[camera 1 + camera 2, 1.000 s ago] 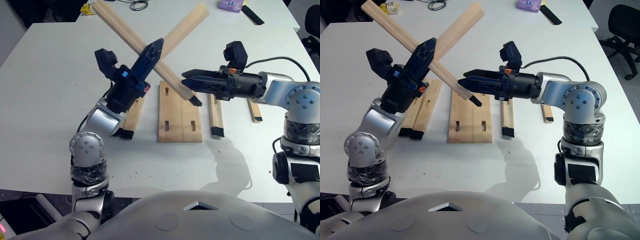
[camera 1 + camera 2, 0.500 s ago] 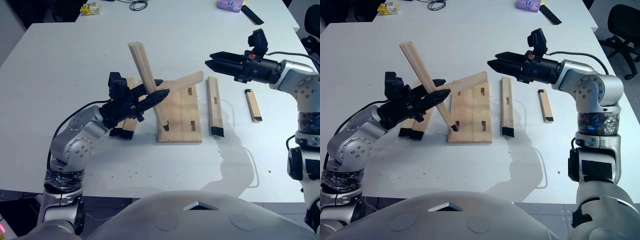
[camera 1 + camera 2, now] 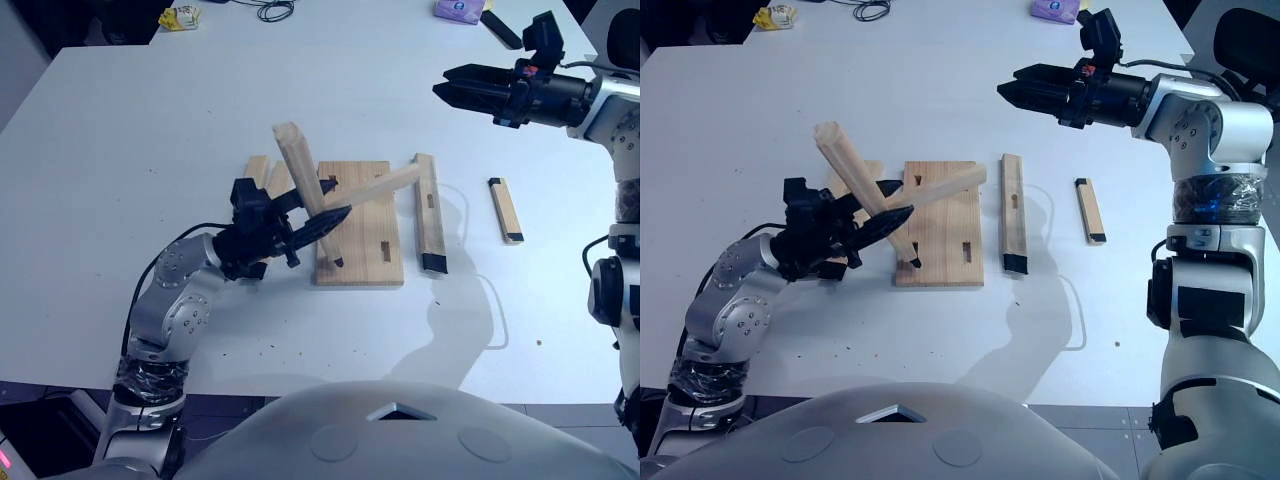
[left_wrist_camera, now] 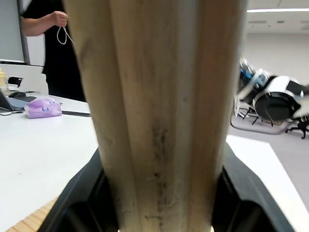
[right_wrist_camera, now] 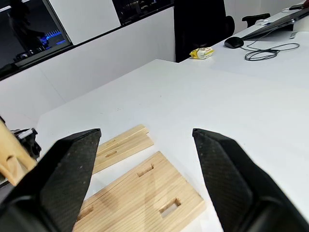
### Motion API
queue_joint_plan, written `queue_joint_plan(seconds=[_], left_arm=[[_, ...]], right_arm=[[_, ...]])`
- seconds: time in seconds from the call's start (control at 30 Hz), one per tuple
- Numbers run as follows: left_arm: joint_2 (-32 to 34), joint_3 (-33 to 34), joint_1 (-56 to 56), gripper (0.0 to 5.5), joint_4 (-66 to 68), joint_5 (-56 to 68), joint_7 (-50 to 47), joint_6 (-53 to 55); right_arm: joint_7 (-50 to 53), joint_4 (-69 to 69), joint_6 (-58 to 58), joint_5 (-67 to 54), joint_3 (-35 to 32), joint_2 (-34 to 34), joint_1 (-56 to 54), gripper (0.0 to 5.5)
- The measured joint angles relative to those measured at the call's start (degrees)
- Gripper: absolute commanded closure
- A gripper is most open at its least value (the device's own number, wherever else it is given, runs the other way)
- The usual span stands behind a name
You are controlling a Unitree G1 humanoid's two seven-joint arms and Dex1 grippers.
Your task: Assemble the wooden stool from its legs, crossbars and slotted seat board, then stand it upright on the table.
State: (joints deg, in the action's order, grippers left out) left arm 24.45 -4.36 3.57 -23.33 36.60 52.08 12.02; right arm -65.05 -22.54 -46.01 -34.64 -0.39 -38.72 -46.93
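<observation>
The left claw [image 3: 318, 215] sits at the near-left edge of the slotted seat board [image 3: 370, 215], clamped on the crossed legs [image 3: 298, 160]. One leg stands steeply, dark tip down on the board by its near-left slot, top leaning left. Seating it looks like this arm's work; the right claw [image 3: 442, 82] hangs wide open, well beyond the board's far-right corner.

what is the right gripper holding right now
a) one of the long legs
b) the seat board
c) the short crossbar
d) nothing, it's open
d: the right gripper hangs above the table with its fingers spread and nothing between them, while the crossed legs are clamped in the left gripper.
</observation>
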Motion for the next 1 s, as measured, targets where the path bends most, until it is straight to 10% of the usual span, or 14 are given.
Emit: queue_joint_plan(seconds=[1.0], left_arm=[[3.79, 2.26, -1.99, 3.45, 1.84, -0.46, 5.45, -1.95]], right_arm=[[-2.72, -3.11, 1.11, 3.43, -0.02, 1.67, -1.32, 2.00]])
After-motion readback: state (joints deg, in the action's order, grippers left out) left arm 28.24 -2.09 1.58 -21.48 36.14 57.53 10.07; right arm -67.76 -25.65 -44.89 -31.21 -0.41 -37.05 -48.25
